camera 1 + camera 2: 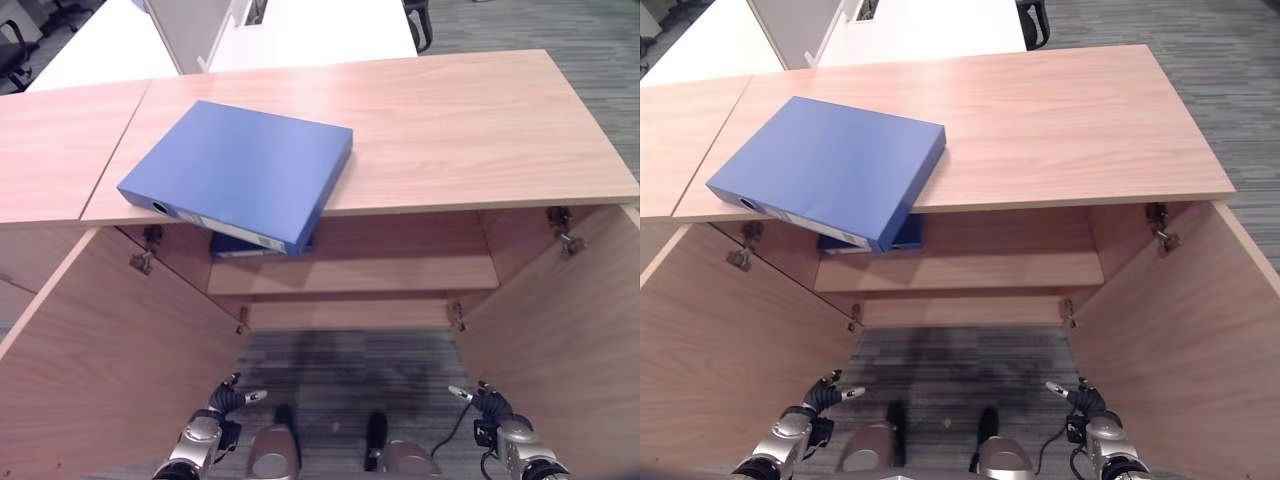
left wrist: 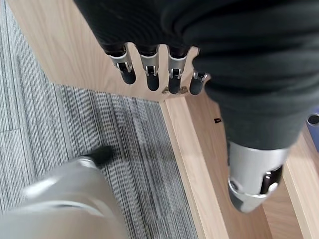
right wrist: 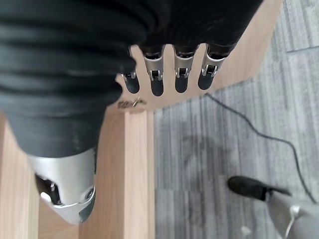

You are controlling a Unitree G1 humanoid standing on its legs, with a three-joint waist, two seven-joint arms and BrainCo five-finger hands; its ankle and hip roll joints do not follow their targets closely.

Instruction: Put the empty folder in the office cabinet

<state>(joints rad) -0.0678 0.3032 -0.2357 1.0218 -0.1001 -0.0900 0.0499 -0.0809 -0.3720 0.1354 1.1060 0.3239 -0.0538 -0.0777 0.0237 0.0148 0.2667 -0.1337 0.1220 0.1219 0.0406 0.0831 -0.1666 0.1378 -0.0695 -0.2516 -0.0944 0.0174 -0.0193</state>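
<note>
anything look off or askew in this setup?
Yes: the blue folder lies skewed on the cabinet top, one corner jutting past the front edge over the open cabinet. A second blue folder sits on the shelf beneath. Both hands hang low, fingers relaxed.

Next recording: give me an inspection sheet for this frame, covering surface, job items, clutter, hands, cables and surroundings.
Surface: wooden cabinet top, bare apart from the folder.
Job items: blue folder lies flat on the cabinet top, one corner overhanging the front edge; office cabinet has both doors swung open, inner shelf visible.
Clutter: a second blue item on the shelf, mostly hidden under the overhang.
Hands: left hand and right hand low in front of the cabinet, fingers straight, holding nothing.
Cables: a black cable near the right hand.
Surroundings: grey carpet; white desks behind the cabinet.
</note>
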